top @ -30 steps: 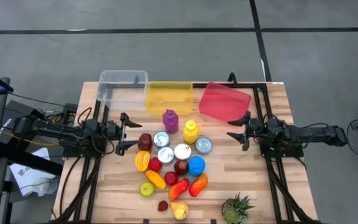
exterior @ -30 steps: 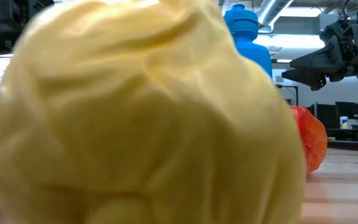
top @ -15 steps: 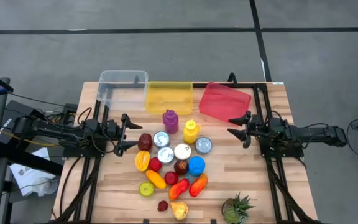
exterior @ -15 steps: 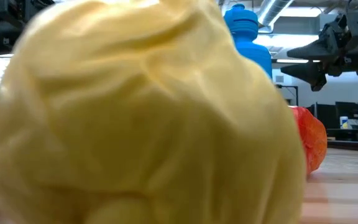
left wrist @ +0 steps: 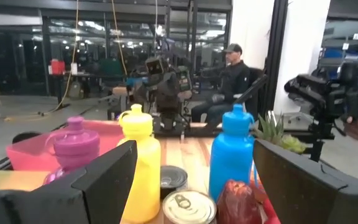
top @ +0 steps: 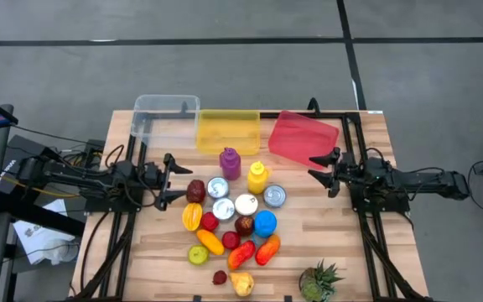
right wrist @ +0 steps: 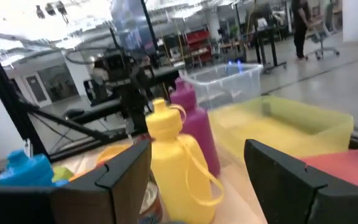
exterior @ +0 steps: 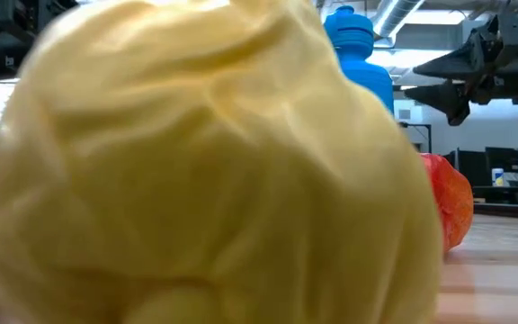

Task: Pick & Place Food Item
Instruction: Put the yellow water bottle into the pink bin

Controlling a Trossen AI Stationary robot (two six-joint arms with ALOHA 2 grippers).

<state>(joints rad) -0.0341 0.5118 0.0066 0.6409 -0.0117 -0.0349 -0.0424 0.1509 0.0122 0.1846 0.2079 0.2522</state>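
Right gripper (top: pixel 318 168), jaws apart and empty, has drifted toward the red bin (top: pixel 303 137) over the last second, while the food pile (top: pixel 231 220) lies untouched mid-table, so picking hasn't begun.

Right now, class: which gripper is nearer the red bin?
Right. The right gripper hovers open at the red bin's near edge; the left gripper waits open across the table.
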